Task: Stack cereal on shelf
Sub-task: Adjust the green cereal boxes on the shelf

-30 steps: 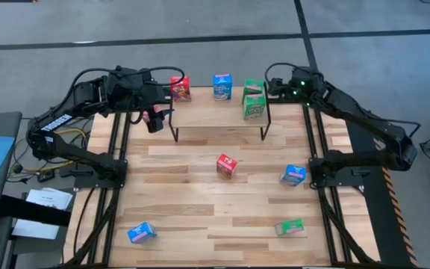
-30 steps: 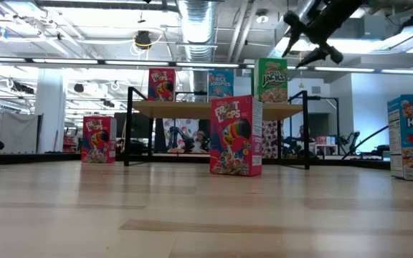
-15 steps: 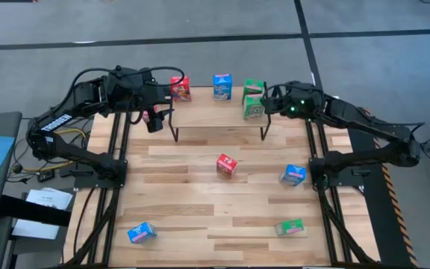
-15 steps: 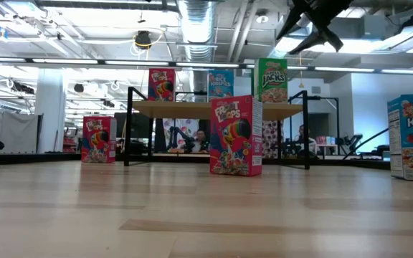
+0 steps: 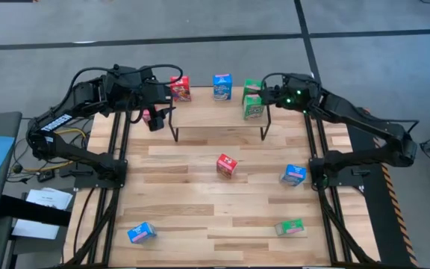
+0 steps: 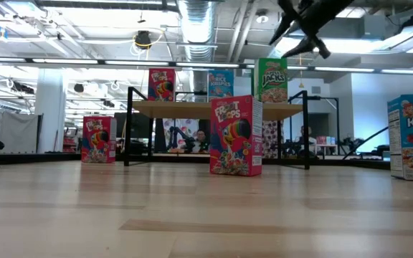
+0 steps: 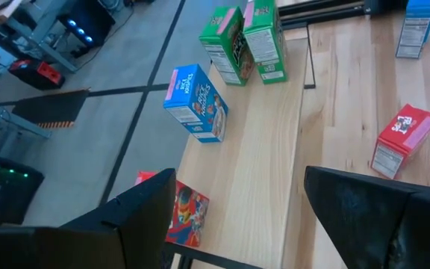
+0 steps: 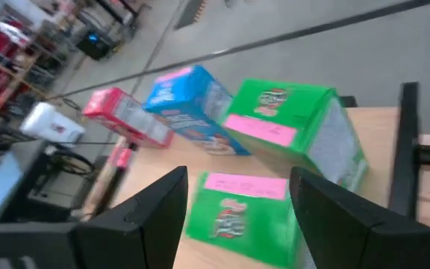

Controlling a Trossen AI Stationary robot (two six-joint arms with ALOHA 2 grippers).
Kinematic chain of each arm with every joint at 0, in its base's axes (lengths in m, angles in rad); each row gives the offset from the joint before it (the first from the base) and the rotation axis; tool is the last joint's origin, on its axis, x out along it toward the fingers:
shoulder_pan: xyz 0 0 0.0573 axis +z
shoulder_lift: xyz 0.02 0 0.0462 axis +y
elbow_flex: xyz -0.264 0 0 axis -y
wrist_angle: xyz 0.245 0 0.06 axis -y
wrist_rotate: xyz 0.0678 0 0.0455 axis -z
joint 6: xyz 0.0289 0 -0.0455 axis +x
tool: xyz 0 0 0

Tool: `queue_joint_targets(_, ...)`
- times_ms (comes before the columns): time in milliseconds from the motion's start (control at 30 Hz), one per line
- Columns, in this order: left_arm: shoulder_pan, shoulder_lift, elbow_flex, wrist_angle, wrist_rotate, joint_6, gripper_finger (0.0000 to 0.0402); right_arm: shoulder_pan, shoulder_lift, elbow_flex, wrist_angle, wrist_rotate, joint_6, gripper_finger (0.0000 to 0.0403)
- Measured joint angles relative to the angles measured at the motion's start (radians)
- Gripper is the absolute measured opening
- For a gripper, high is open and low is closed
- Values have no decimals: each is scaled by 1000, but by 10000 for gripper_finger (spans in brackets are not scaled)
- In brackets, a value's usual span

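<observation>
Right hand point(image 5: 263, 90) hangs empty and wide over the right end of the shelf point(image 5: 219, 112), just beside the two green boxes point(image 5: 253, 99); the left hand point(image 5: 160, 101) waits, also open and empty, near the left end, by the red box point(image 5: 180, 88) that stands on the shelf. In the high view a blue box point(image 5: 222, 86) stands on the shelf between them, so I count four boxes placed. On the table point(image 5: 192, 209) a second red box point(image 5: 227, 165), two blue ones point(image 5: 293, 175) point(image 5: 141, 233) and a green one point(image 5: 290, 227) still wait. In the low view three boxes show on the board, and one more red box point(image 6: 99, 139) stands on the table beside the shelf's left leg. The left wrist view shows the same row along the shelf between wide dark fingers point(image 7: 136, 213). The right wrist view looks down on the green boxes between its spread fingers point(image 8: 155, 209); nothing is held. So I judge the task almost half done, five boxes are left.
</observation>
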Motion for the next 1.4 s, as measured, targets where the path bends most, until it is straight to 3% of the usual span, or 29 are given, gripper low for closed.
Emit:
queue_joint_targets(533,0,2,0,3,0,-10,286,-84,7,0,12,-71,-3,260)
queue_joint_targets(933,0,4,0,10,-1,8,286,-85,7,1,241,-117,-82,260)
queue_joint_targets(1200,0,3,0,10,-2,8,286,-130,7,119,216,-137,-212,260)
queue_joint_targets(1400,0,3,0,10,-3,7,286,-183,19,244,83,-140,-311,260)
